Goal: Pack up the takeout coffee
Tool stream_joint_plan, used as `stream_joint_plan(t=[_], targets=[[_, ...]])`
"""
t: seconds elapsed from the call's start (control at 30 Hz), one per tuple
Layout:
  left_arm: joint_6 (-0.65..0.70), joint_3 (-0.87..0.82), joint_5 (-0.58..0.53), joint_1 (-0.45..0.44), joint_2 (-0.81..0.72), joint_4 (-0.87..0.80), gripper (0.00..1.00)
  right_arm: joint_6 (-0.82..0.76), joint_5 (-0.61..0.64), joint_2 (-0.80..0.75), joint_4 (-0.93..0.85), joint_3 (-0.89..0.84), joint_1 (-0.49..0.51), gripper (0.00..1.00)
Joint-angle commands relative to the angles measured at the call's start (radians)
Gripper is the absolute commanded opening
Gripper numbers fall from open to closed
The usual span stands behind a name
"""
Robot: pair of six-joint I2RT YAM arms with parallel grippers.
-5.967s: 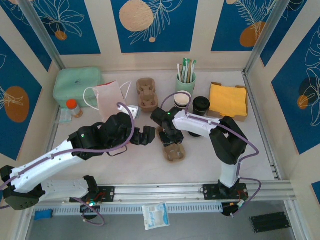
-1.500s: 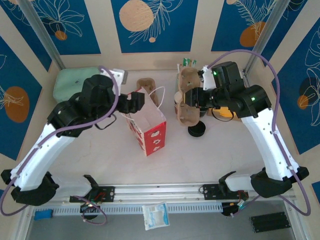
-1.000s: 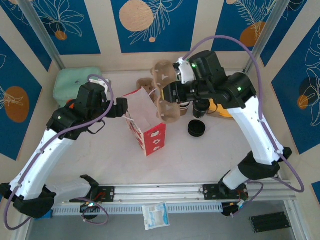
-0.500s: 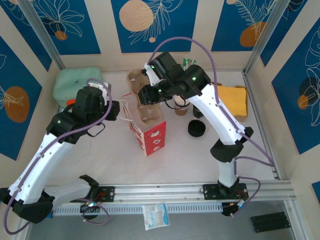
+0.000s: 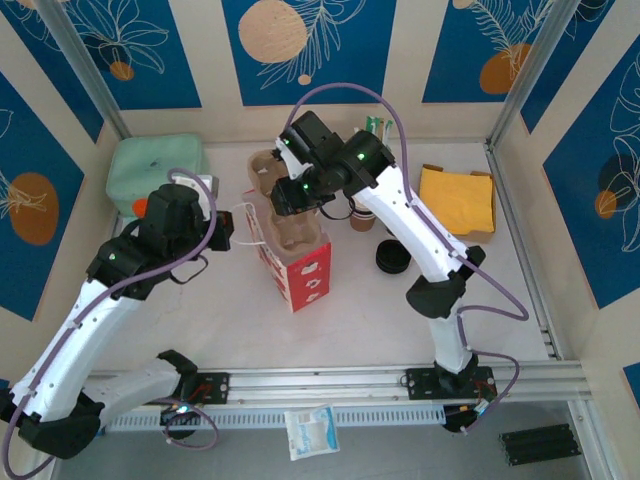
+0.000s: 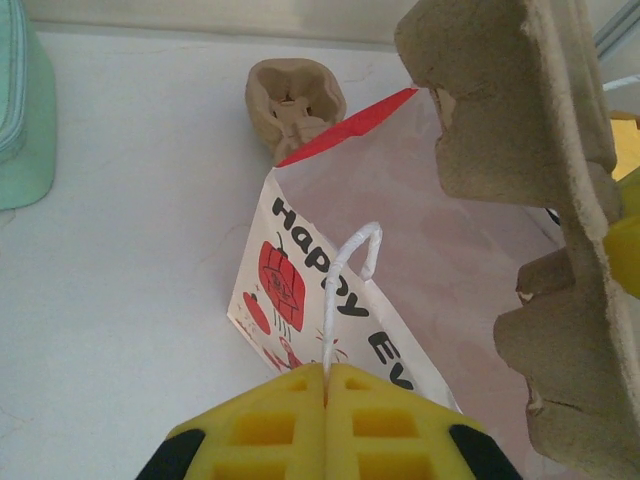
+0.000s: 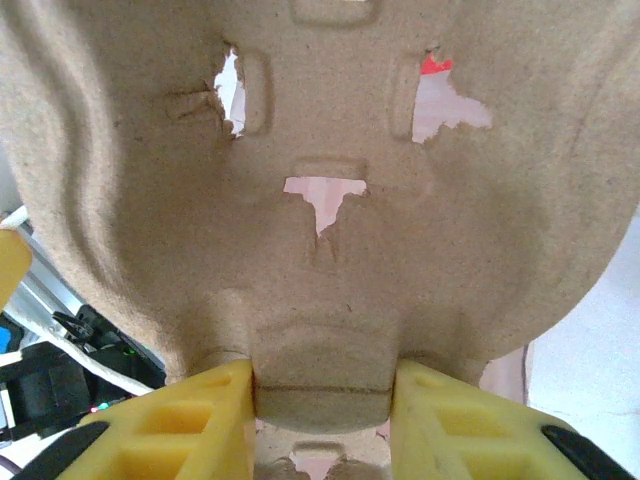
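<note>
A red-and-white paper bag stands open mid-table. My left gripper is shut on its white twisted handle, and the yellow fingertips pinch the cord just left of the bag. My right gripper is shut on a brown pulp cup carrier, which hangs over the bag's mouth. In the right wrist view the pads clamp a ridge of the carrier. The carrier looms at the right of the left wrist view. The takeout coffee is partly hidden behind my right arm.
A second pulp carrier lies behind the bag. A mint-green container sits at the back left. Right of the bag are lidless banded cups, loose black lids and yellow napkins. Wall panels close in three sides.
My left gripper has shut on the bag's handle. My right arm has swung left with the carrier, from beside the cups to the bag's open mouth.
</note>
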Motion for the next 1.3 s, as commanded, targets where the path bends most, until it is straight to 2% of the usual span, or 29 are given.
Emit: stream_joint_plan(t=[0.0,0.67,1.27], targets=[[-0.013,-0.014,0.024,0.008,-0.018,0.018,0.00,-0.030,0.018,0.026,-0.028,0.036,0.012,0.35],[-0.021,-0.023,0.024,0.008,-0.031,0.014,0.00,-0.063,0.123,0.089,-0.095,0.031,0.049,0.35],[-0.022,-0.031,0.020,0.008,-0.045,0.013,0.00,-0.039,0.127,0.125,-0.126,0.011,0.067,0.35]])
